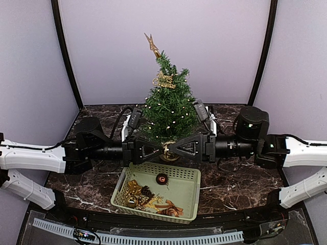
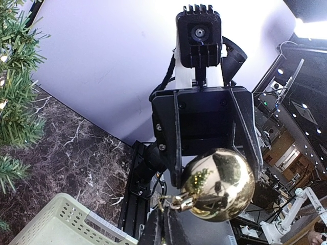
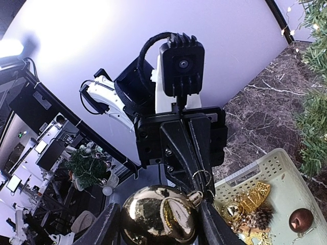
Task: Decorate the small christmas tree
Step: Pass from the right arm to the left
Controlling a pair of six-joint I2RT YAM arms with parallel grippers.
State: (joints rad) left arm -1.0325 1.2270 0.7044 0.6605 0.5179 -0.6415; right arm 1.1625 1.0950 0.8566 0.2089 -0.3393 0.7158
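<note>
Closed tight, the left claw (image 1: 162, 149) pinches the thin hanging loop on top of a shiny gold bauble (image 2: 218, 185), its two fingers pressed together there at the bottom of the left wrist view. Facing it head-on, the right claw (image 1: 172, 148) holds the same bauble by its round body, one finger against each side and the jaws standing about half apart around it. Both arms reach in level from either side, so the two claws meet tip to tip with the bauble between them. That meeting point lies just in front of the lower branches and round tan base of the small christmas tree (image 1: 168, 107) and above the far rim of a pale green basket (image 1: 191, 176). The tree stands upright at the middle of the dark marble table (image 1: 230, 189), directly behind the basket. It carries small white lights, a gold lettered sign (image 1: 164, 80) high on its front and a gold topper (image 1: 152, 45) leaning left at its tip. Inside the basket lie a dark red bauble (image 1: 162, 178) near the far wall, a heap of gold trinkets (image 1: 134, 193) with a pine cone (image 1: 147, 192) at the left, and a bronze ribbon bow (image 1: 171, 208) by the near edge.
</note>
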